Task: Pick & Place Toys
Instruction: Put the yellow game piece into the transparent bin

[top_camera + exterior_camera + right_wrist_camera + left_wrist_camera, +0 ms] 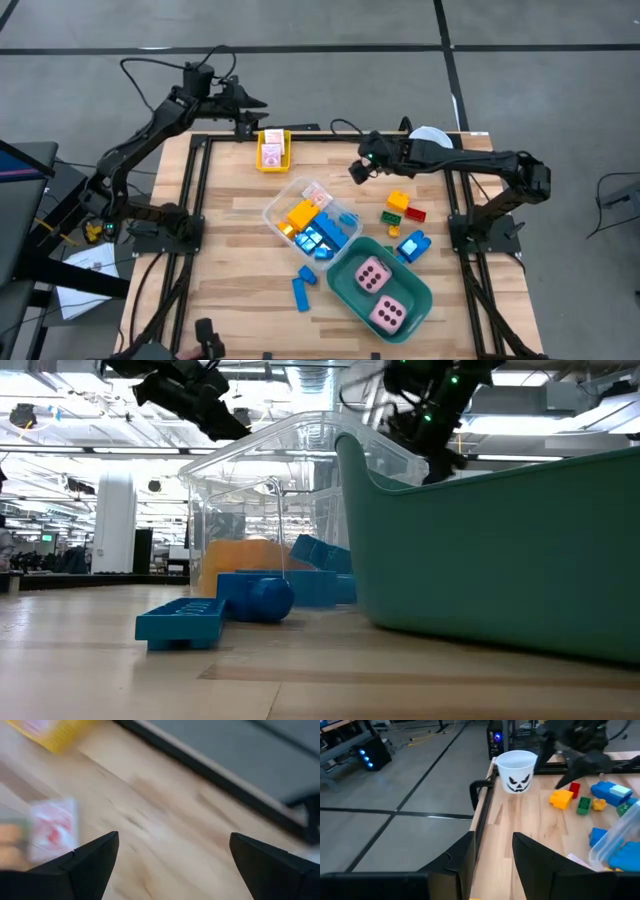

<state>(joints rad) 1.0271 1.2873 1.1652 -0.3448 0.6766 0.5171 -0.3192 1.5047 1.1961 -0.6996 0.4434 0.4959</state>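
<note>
Bricks point(314, 232) fill your clear box point(290, 190) beside the teal tub point(412, 305), which holds both dice point(373, 274). Your right gripper point(354, 170) hangs spread, empty, above the bare table; the left gripper point(262, 103) is part-closed, empty.

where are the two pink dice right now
In the high view both pink dice sit inside the teal tub at the table's front right, just right of the clear container of bricks.
</note>
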